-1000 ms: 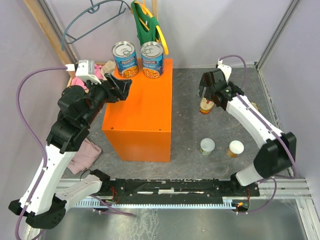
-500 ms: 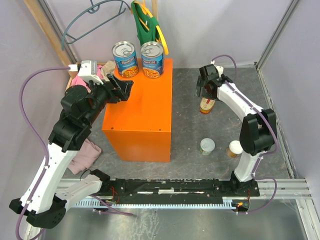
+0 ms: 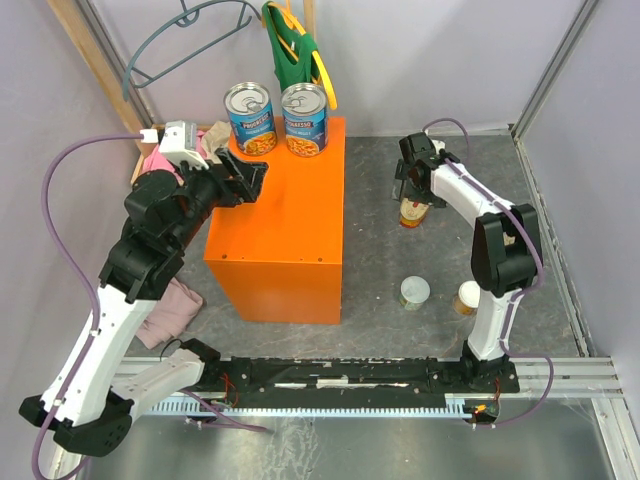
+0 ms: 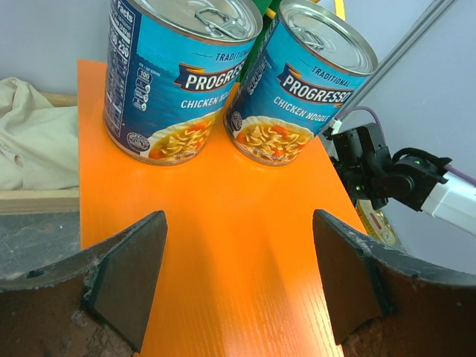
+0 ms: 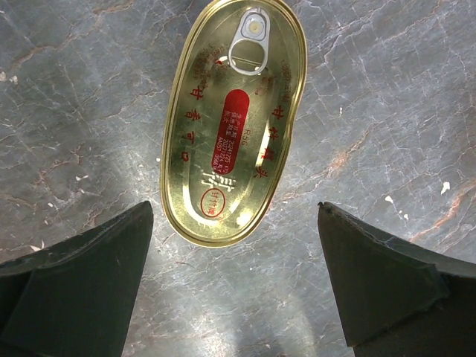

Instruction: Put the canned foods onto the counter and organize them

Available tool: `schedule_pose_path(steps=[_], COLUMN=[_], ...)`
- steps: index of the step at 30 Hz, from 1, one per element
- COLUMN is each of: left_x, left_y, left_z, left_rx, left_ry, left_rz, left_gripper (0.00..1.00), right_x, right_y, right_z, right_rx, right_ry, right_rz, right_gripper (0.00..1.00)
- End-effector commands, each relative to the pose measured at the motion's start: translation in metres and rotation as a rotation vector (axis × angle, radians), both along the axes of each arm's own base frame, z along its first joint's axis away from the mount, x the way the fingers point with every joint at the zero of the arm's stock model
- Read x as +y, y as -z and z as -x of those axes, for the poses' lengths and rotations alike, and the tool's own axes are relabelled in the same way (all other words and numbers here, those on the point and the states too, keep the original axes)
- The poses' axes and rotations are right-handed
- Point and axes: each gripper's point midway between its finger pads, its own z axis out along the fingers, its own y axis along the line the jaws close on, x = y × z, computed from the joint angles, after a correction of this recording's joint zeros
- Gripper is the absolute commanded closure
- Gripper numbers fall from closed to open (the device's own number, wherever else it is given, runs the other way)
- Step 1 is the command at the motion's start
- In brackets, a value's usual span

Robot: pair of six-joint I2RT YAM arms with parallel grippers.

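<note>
Oval tin (image 5: 233, 123) now lies centred under the right gripper (image 5: 234, 212), swung over it wide open, empty (left gripper (image 4: 238, 223) likewise): pickup looks next.

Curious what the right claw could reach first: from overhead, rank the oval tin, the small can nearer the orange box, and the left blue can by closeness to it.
1. Oval tin, directly under the open right gripper.
2. Small can, on the table, toward the arms' side.
3. Left blue can, far across on the orange box.
</note>
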Motion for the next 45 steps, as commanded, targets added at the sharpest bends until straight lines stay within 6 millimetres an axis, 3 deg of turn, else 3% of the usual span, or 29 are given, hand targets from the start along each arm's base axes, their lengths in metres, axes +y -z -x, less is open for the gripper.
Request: schedule_pose_path(steps=[1, 32, 45], left_x=[-0.002, -0.006, -0.002], left_y=[-0.017, -0.017, -0.013], left_z=[-0.002, -0.017, -0.016], left_rx=[-0.043, -0.036, -0.03], left_ry=[-0.003, -0.02, -0.036], left_rz=[0.047, 0.041, 0.026], left_gripper=[0.14, 0.14, 0.14], right_x=[-0.001, -0.006, -0.002], right_y=[-0.008, 0.03, 0.049], right_z=[-0.013, -0.047, -0.043], right_rx=[-0.035, -0.001, 0.042], right_ry=[0.002, 0.003, -0.006], right_rz=[-0.015, -0.077, -0.089], right_gripper=[0.01, 0.01, 0.02])
